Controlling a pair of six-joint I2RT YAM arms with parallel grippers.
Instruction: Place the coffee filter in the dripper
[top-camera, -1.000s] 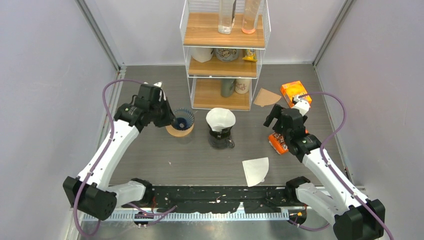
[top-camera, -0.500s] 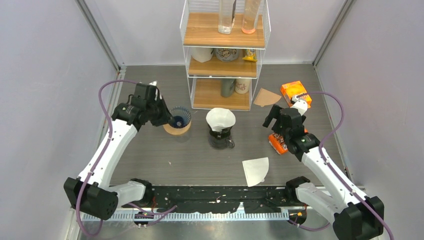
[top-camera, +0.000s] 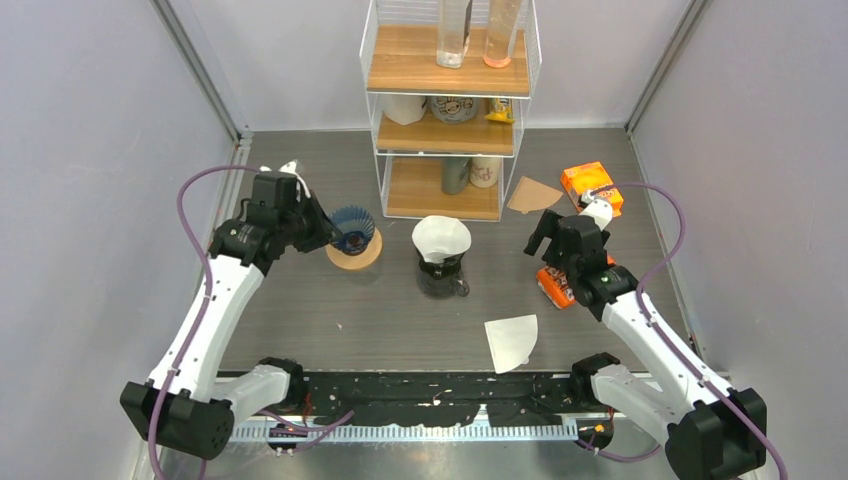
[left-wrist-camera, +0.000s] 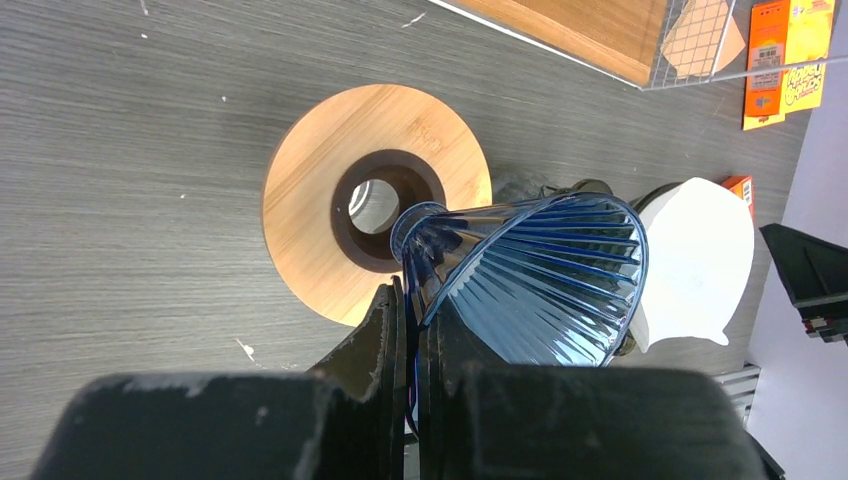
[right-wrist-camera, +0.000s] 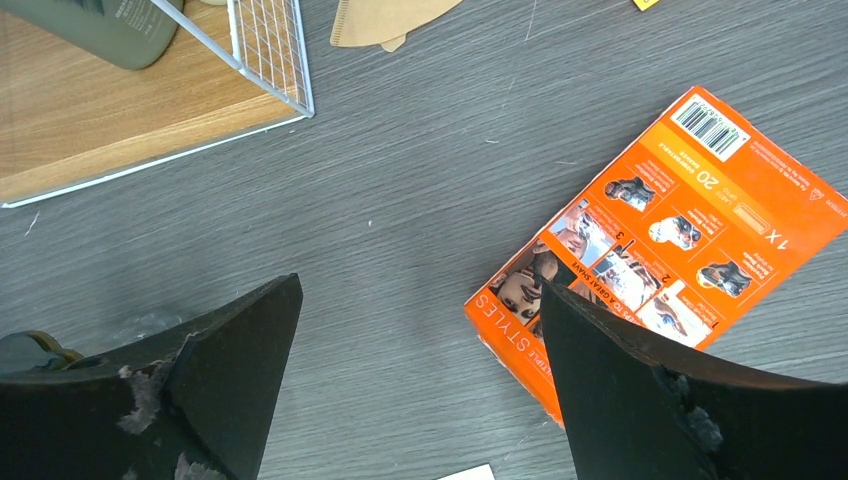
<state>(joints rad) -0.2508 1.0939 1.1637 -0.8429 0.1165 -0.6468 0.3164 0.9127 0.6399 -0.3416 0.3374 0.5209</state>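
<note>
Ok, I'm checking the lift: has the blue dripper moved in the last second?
Yes. The blue dripper, clamped in the left gripper, has shifted left, away from the carafe, and is tipped off its wooden base.

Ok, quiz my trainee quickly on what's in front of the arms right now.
1. True or false: the left gripper is shut on the blue dripper.
2. The right gripper is: A open, B shut on a spoon, C shut on a sponge.
3. Fill in: the loose white filter lies flat on the ____.
Key: 1 true; 2 A; 3 table.
</note>
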